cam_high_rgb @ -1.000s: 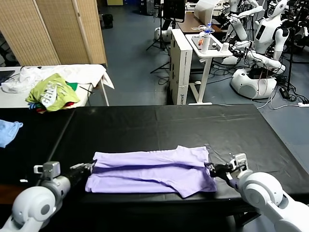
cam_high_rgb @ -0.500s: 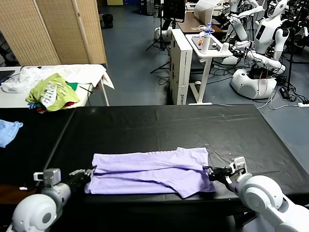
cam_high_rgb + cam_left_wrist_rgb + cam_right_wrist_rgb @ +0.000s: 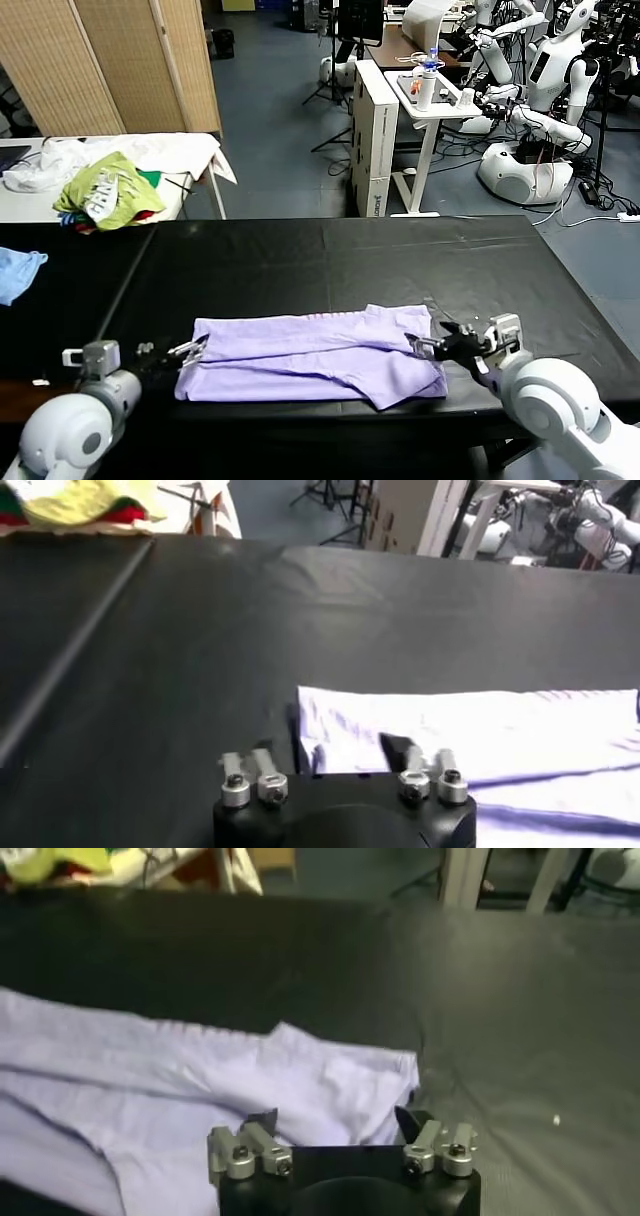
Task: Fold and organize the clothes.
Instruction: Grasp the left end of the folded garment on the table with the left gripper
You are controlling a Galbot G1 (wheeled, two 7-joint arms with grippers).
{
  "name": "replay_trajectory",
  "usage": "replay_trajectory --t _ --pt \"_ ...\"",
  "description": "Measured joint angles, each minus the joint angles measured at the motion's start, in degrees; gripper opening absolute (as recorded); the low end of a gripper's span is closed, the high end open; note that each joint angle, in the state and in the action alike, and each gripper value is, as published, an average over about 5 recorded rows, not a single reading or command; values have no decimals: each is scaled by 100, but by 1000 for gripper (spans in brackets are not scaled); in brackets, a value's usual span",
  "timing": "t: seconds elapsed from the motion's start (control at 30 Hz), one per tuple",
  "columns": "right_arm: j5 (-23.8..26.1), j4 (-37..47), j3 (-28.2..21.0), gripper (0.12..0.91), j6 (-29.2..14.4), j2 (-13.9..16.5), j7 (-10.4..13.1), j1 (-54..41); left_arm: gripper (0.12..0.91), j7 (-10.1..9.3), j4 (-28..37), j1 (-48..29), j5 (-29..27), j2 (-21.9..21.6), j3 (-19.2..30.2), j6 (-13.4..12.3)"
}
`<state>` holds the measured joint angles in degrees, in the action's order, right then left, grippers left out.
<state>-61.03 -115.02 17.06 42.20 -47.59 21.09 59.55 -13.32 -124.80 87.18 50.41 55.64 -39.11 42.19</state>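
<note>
A lavender T-shirt (image 3: pixel 310 355) lies folded into a long band near the front edge of the black table (image 3: pixel 330 260). At the band's left end, my left gripper (image 3: pixel 186 352) is open, its fingers (image 3: pixel 402 750) standing either side of the shirt's corner (image 3: pixel 330 725) without pinching it. My right gripper (image 3: pixel 424 347) is open at the band's right end. In the right wrist view, the shirt (image 3: pixel 200 1073) spreads out just beyond the spread fingertips (image 3: pixel 263 1121), and its edge lies between them.
A white side table (image 3: pixel 190 150) at the back left carries a pile of mixed clothes (image 3: pixel 105 192). A light blue cloth (image 3: pixel 18 272) lies at the far left. A folding screen (image 3: pixel 120 60), a white cart (image 3: pixel 430 100) and other robots (image 3: pixel 540 90) stand behind.
Both grippers have opened and let go of the shirt's ends, the right one first and the left one just now. The shirt has settled flat on the table.
</note>
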Motion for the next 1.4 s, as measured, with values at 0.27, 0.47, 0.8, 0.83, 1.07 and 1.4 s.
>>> replay_trajectory --t 0.27,0.47,0.8,0.83,1.07,1.4 --pt "274 582 -135 907 0 -453 -27 -238 906 -12 14 -113 67 -116 -41 0" --pt "369 785 -147 907 0 -600 -32 -276 907 16 279 -547 85 -136 122 0" --pt "510 967 -144 903 -55 -722 -44 -237 907 45 930 -1254 82 40 476 0" --pt "520 971 -143 900 -63 -729 -48 -223 907 49 996 -1320 85 54 507 0" --pt "611 1027 -142 689 -102 -743 -129 -176 907 84 1352 -1641 91 157 652 0" --pt "819 1002 -132 178 -358 -835 -90 -73 907 146 1547 -1697 63 277 724 0"
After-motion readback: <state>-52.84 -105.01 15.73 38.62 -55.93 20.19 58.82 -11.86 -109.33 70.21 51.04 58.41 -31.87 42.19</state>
